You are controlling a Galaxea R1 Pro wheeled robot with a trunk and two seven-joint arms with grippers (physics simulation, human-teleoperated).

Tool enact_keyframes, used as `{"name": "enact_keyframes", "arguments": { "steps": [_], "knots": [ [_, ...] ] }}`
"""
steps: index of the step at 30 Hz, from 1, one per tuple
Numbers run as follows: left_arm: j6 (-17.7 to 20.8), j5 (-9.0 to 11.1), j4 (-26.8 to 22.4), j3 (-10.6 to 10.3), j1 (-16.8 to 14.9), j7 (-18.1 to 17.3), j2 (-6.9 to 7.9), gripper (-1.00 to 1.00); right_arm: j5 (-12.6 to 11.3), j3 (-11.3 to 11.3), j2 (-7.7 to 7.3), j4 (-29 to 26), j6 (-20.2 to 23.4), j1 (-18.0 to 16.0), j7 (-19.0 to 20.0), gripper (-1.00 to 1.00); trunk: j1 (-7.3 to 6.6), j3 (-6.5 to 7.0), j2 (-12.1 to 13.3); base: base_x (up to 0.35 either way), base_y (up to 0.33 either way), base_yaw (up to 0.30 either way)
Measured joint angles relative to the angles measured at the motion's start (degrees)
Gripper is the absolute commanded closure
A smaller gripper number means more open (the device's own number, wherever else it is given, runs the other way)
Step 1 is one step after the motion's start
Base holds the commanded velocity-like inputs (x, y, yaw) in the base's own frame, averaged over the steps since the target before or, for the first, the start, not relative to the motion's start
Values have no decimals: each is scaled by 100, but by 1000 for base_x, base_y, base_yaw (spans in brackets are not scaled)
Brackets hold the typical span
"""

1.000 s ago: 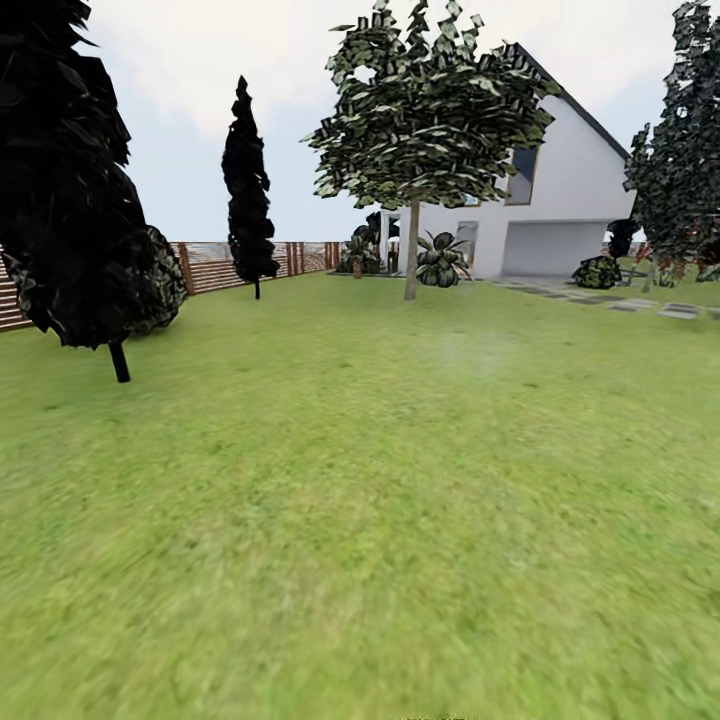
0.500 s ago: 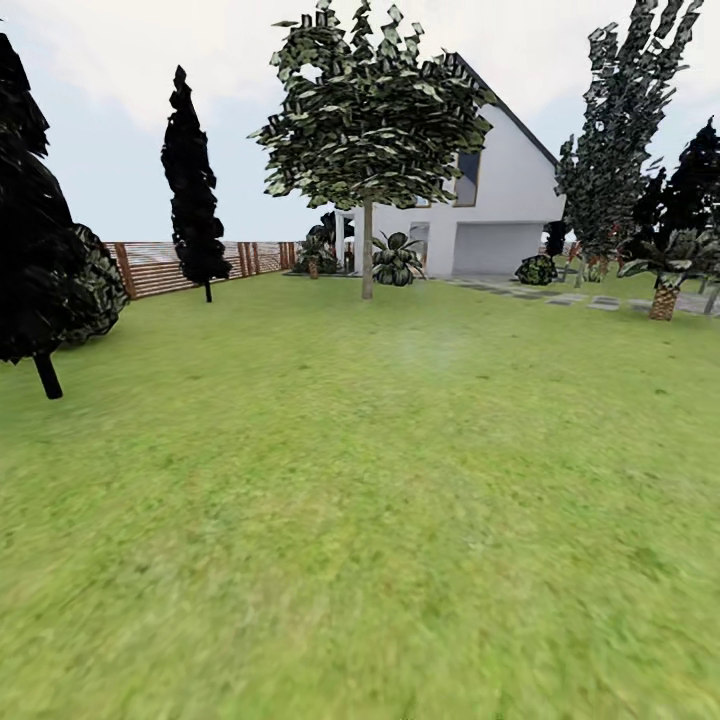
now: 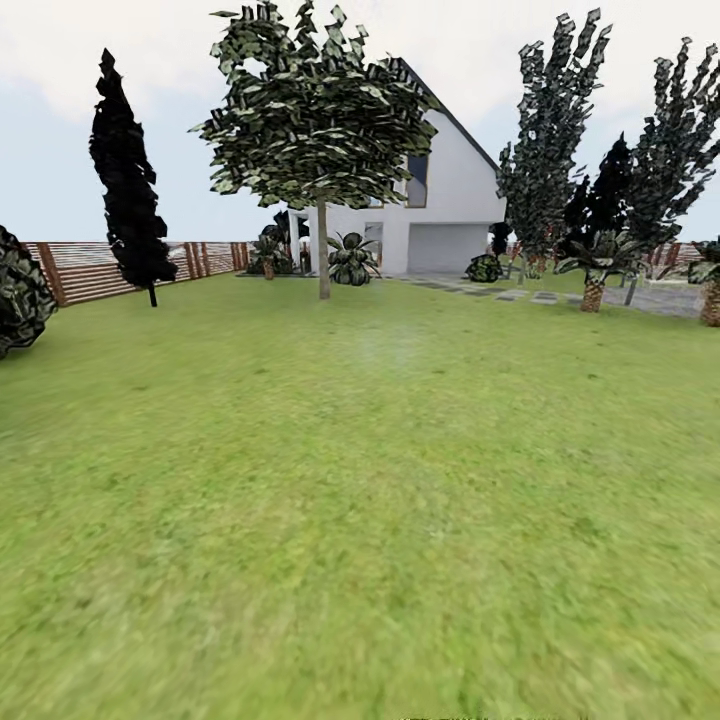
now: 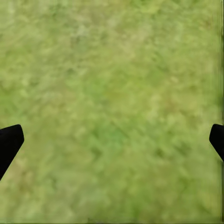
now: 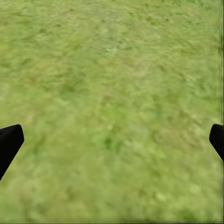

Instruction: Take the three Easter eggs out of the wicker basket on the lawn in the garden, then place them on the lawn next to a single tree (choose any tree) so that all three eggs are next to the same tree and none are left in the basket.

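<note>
Lawn (image 3: pixel 380 480) under both wide, empty grippers, left gripper (image 4: pixel 112 140), right gripper (image 5: pixel 112 140).

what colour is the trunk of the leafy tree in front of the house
Pale grey-beige, straight and bare: the tree shows best in the head view.

On my left wrist camera I see only the two fingertips (image 4: pixel 10 142) of the left gripper (image 4: pixel 112 142), plain matte black with blunt, rounded corners. The right gripper (image 5: pixel 112 142) looks the same: black fingertips (image 5: pixel 10 140), with no marks, screws or cables visible.
</note>
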Motion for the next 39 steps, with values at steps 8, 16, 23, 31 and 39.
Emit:
{"name": "enact_keyframes", "arguments": {
  "steps": [8,16,23,31,39],
  "knots": [
    [0,0,2,0,0,0,0,-100,0,0,2,0,2,0,0,-100,0,0,0,0,0,-295],
    [-1,0,0,0,0,0,0,-100,0,0,9,4,0,0,0,-100,0,0,0,0,0,-295],
    [0,0,3,0,0,0,0,-100,0,0,9,8,1,0,0,-100,0,0,0,0,0,-295],
    [0,0,1,0,0,0,0,-100,-1,2,17,9,-1,0,0,-100,0,-1,0,0,0,-295],
    [0,1,-4,0,2,0,0,-100,13,33,18,14,-35,-2,8,-100,0,-20,0,0,0,-111]
  ]
}}
